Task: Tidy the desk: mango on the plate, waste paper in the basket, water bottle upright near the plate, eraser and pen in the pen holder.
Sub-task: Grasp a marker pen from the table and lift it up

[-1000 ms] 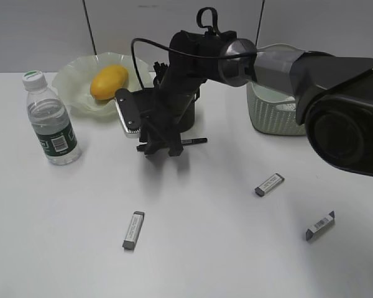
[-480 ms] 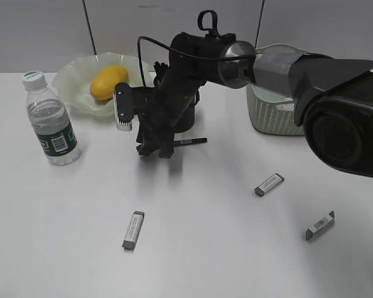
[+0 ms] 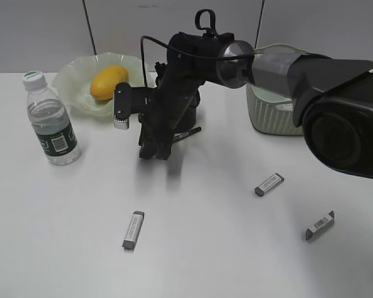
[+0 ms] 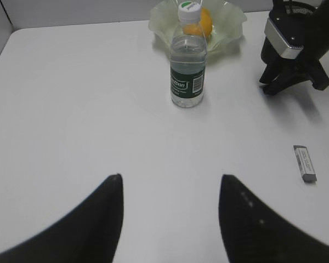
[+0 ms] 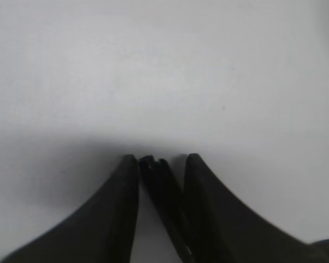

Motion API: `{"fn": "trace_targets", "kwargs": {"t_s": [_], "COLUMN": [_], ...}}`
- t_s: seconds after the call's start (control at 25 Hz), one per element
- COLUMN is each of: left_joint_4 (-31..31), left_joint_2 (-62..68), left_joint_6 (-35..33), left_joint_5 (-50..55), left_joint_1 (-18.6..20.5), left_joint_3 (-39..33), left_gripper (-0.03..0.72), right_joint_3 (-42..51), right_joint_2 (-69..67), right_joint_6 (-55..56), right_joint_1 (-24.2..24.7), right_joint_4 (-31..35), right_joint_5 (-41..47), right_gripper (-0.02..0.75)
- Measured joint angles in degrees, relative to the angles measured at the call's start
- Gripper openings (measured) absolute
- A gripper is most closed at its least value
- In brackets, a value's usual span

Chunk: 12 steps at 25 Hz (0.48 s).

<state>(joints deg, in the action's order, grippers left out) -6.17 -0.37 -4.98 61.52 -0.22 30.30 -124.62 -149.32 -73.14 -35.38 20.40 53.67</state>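
My right gripper is part open around the black pen, which lies on the table; the right wrist view shows the pen between the fingers. The black mesh pen holder stands just behind that arm, mostly hidden. The mango lies on the wavy green plate. The water bottle stands upright beside the plate. Three erasers lie on the table. The basket is at the back right. The waste paper is out of view. My left gripper is open and empty.
The left wrist view shows the bottle, the plate, the right gripper and one eraser. A grey wall runs behind the table. White table surface lies between the erasers.
The right gripper has turned, still part open around the pen. The pen's free end has swung back on the table toward the pen holder.
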Motion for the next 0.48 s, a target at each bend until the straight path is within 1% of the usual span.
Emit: {"fn": "trace_targets", "kwargs": {"t_s": [0.12, 0.2, 0.24, 0.48], "left_joint_4": [0.0, 0.0, 0.0, 0.0], "left_joint_2": [0.0, 0.0, 0.0, 0.0], "left_joint_6": [0.0, 0.0, 0.0, 0.0], "left_joint_5": [0.0, 0.0, 0.0, 0.0], "left_joint_1": [0.0, 0.0, 0.0, 0.0], "left_joint_3": [0.0, 0.0, 0.0, 0.0], "left_gripper": [0.422, 0.42, 0.419, 0.417], "right_joint_3": [0.0, 0.0, 0.0, -1.2], "right_joint_2": [0.0, 0.0, 0.0, 0.0], "right_joint_6": [0.1, 0.2, 0.3, 0.8], "right_joint_1": [0.0, 0.0, 0.0, 0.0], "right_joint_4": [0.0, 0.0, 0.0, -0.6], "right_joint_5": [0.2, 0.4, 0.4, 1.8], "right_gripper": [0.211, 0.141, 0.131, 0.131]}}
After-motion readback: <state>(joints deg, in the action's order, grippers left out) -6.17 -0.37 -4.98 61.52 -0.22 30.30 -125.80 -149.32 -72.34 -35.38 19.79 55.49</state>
